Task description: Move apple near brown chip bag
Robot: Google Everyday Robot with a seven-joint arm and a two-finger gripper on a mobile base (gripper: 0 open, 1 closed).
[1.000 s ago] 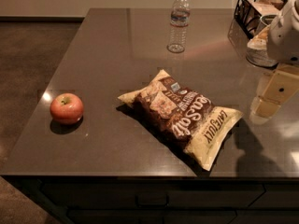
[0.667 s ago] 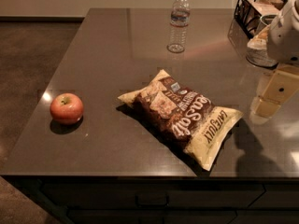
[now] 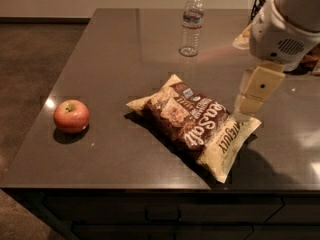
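The apple (image 3: 71, 116), small and red-orange, sits on the dark table (image 3: 115, 54) near its left front edge. The brown chip bag (image 3: 195, 124), dark brown with white "Sea Salt" lettering and cream ends, lies flat in the middle front, well to the right of the apple. My gripper (image 3: 243, 111) hangs from the white arm at the upper right. It points down over the bag's right end, far from the apple, and holds nothing that I can see.
A plastic water bottle (image 3: 191, 24) stands upright at the back of the table. A black wire basket (image 3: 257, 4) sits at the back right, partly behind my arm. The table's front edge runs just below the bag.
My arm and gripper have moved left from the table's right edge to above the chip bag's right end. The apple and the bag have not moved.
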